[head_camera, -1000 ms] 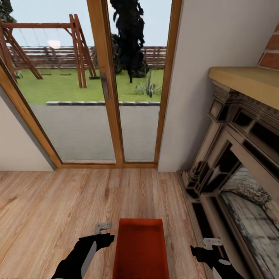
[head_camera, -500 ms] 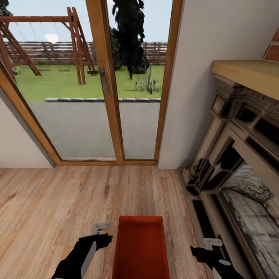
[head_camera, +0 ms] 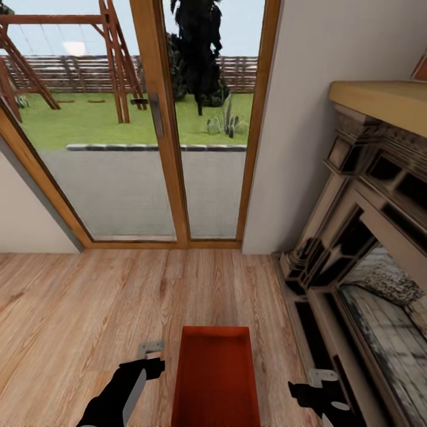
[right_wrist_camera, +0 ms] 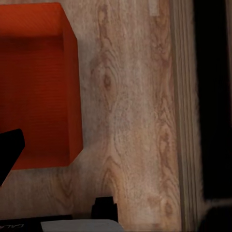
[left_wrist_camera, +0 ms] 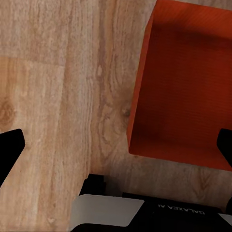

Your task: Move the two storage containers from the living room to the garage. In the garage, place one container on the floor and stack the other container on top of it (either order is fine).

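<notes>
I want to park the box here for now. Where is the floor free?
Free: the wood floor between the red box and the glass doors, widest toward the left wall. Crowded: the narrow strip between the box and the fireplace.

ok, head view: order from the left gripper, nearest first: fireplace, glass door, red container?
From the left gripper:
1. Storage container, right beside it, toward the middle.
2. Fireplace, across on the right.
3. Glass door, ahead by the far wall.
</notes>
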Motion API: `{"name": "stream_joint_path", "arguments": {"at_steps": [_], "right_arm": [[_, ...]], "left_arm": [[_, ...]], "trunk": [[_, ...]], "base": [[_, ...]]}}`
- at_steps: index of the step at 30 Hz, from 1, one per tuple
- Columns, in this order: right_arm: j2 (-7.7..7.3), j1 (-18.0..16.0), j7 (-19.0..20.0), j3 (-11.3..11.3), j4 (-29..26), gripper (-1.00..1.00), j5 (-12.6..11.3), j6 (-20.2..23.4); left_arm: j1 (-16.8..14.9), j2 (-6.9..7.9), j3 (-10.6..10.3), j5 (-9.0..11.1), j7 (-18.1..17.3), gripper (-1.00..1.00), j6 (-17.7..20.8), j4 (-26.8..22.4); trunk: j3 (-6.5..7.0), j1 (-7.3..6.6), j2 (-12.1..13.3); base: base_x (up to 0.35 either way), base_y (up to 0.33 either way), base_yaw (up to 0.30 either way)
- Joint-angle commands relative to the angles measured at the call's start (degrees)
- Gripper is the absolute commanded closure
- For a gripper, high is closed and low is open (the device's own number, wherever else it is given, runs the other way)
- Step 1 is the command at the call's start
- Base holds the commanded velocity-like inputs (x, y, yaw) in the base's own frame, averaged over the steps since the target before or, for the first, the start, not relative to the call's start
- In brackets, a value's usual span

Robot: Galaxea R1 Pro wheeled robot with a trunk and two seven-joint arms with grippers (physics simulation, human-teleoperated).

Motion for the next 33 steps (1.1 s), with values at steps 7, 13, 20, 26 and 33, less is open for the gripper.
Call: {"name": "stream_joint_path", "arguments": {"at_steps": [7,13,20,26,33], "right_arm": [[0.07,0.0,0.3,1.1,0.0,-1.00,-0.1,-0.1],[0.07,0.0,0.3,2.2,0.0,-1.00,-0.3,-0.1],[0.06,0.0,0.3,2.3,0.0,-1.00,-0.4,-0.1],[0.07,0.0,0.2,2.3,0.0,-1.00,-0.4,-0.1],[0.11,0.0,0.2,2.4,0.0,-1.00,-0.2,-0.2]], "left_arm": [[0.0,-0.22,0.2,0.2,0.1,-1.00,0.3,-0.1],[0.0,-0.51,0.2,0.3,0.0,-1.00,0.2,0.0],[0.0,-0.65,0.2,0.3,-0.1,-1.00,0.2,0.0],[0.0,-0.59,0.2,0.3,-0.1,-1.00,0.2,0.0],[0.0,-0.29,0.2,0.5,-0.2,-1.00,0.2,0.0]], "trunk": [[-1.97,1.55,-2.9],[-3.60,2.87,-5.3],[-5.51,4.41,-8.1],[-6.96,5.50,-10.1],[-7.24,5.50,-10.1]], "base": [[0.000,0.000,0.000],[0.000,0.000,-0.001],[0.000,0.000,-0.078],[0.000,0.000,-0.129],[0.000,0.000,-0.056]]}}
